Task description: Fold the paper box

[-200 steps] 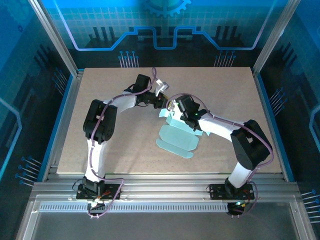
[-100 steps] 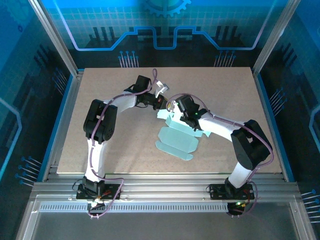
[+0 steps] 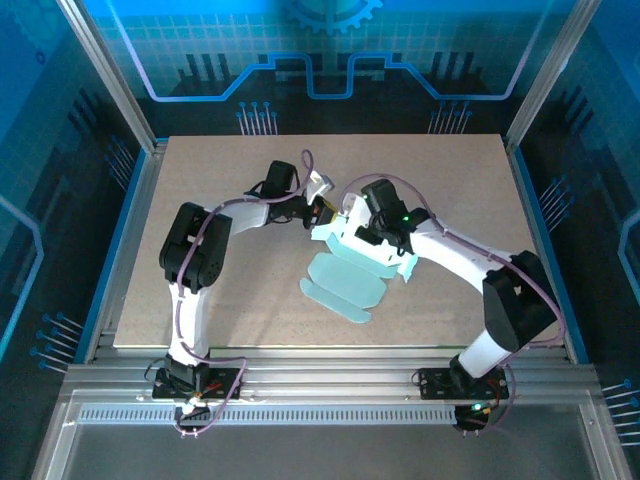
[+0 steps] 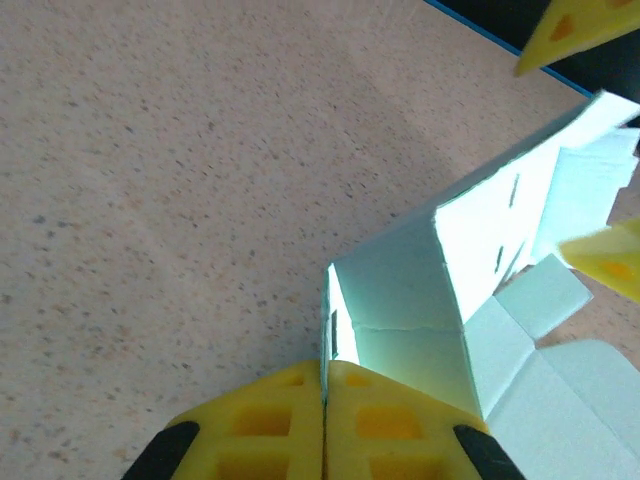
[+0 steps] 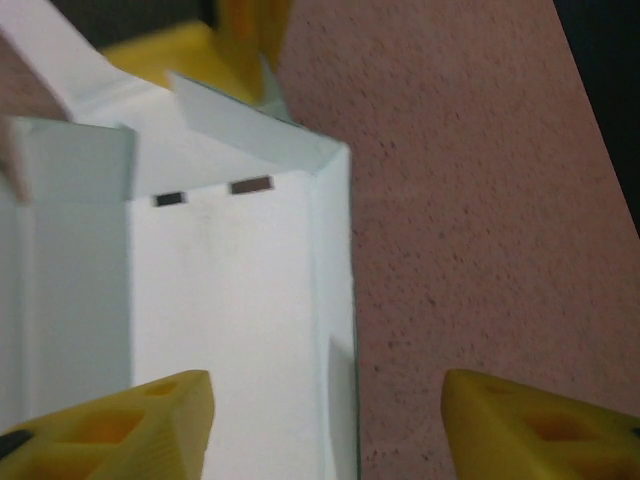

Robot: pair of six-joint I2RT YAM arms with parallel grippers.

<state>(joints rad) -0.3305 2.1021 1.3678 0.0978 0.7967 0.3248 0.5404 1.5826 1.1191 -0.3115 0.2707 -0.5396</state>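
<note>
While left end effector (image 4: 325,385) pinches the paper box (image 4: 400,300) edge, right end effector (image 5: 326,405) gapes.

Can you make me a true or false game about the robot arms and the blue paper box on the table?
1. The left gripper pinches an edge of the paper box. True.
2. The right gripper is shut tight. False: its fingers stand wide apart.
3. The paper box is all folded up and closed. False: one part stands up, but its rounded flaps lie flat on the table.
4. The table is tan and speckled. True.
</note>
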